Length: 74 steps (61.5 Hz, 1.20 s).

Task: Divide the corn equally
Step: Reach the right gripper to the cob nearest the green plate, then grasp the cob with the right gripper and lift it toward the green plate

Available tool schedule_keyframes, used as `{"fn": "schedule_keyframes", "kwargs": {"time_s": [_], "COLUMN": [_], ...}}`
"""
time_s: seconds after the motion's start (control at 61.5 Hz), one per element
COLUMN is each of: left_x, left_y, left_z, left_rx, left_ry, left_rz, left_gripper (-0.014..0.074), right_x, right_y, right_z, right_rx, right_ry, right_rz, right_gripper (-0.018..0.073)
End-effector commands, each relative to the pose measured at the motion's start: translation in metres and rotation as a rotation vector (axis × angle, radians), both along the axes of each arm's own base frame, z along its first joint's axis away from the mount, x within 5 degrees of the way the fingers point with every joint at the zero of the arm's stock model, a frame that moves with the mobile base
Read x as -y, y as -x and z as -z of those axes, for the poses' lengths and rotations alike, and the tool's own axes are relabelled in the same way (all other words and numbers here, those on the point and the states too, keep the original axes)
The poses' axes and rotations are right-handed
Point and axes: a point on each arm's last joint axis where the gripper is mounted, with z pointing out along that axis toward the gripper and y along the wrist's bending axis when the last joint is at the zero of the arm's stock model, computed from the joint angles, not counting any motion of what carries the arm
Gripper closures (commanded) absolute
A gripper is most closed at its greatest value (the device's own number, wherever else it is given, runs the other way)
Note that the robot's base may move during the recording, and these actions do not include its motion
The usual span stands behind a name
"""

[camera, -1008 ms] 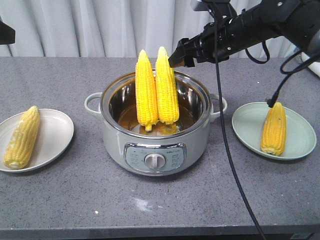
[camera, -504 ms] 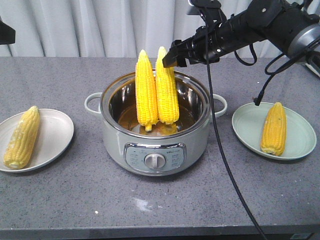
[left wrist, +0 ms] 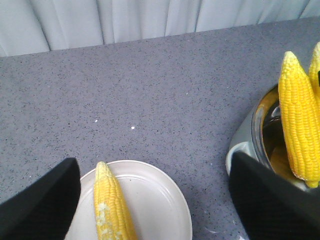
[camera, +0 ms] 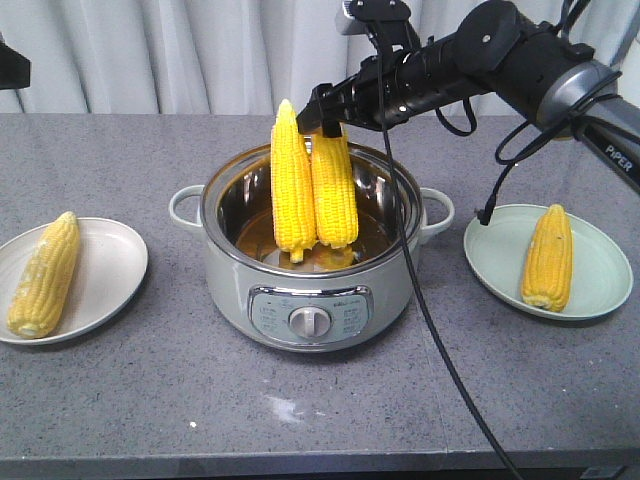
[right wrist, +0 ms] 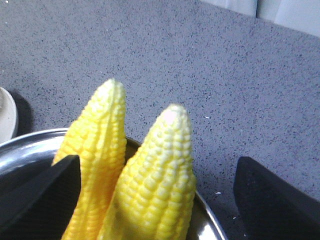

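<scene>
While your right gripper [right wrist: 157,170] hangs over the electric cooking pot [camera: 230,285], its jaws are spread wide and hold nothing. In the wrist view the tips of both cobs in the pot show between its fingers [right wrist: 42,187]. I cannot tell whether either finger touches a kernel.

The pot stands at the middle of the grey speckled surface [camera: 150,400]. In it, the left-hand cob [camera: 292,185] and the right-hand cob [camera: 334,195] stand upright, points up. They press side by side, with their butt ends down on the pot's floor. In the front view the gripper covers the tip of the right-hand cob.

Near the left edge of the surface you have an off-white plate [camera: 112,262], and one pale cob [camera: 45,272] lies on it with its point toward the back. Near the right edge sits a pale green plate [camera: 603,262]. On it lies one deeper yellow cob [camera: 549,258], also pointing toward the back.

Your left gripper [left wrist: 152,172] hovers above the off-white plate with its jaws wide apart, gripping nothing. The pale cob's tip shows between its fingers.

A black cable [camera: 440,330] drops from the right arm [camera: 490,50], passes in front of the pot's right side and runs to the front edge of the surface.
</scene>
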Motion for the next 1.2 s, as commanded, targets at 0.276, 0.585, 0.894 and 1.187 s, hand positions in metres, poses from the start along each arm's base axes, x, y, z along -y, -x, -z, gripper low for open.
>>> {"fn": "schedule_keyframes", "kwargs": {"time_s": [0.276, 0.585, 0.894, 1.187], "left_x": [0.0, 0.0, 0.0, 0.001], "left_y": [0.008, 0.008, 0.008, 0.008], "left_z": [-0.02, -0.02, -0.02, -0.02], "left_rx": [0.107, 0.109, 0.109, 0.109], "left_ry": [0.024, 0.017, 0.016, 0.018], "left_rz": [-0.004, 0.0, 0.0, 0.001], "left_gripper": [0.0022, 0.0022, 0.0022, 0.0022], "right_x": [0.004, 0.004, 0.013, 0.044], "right_y": [0.005, 0.006, 0.041, 0.116], "right_z": [-0.038, -0.039, -0.097, -0.169], "right_rx": [0.12, 0.118, 0.195, 0.245], "right_ry": [-0.058, -0.068, -0.096, 0.02], "right_rz": [0.028, 0.032, 0.02, 0.048], "right_gripper": [0.0129, 0.0407, 0.0398, 0.0387]}}
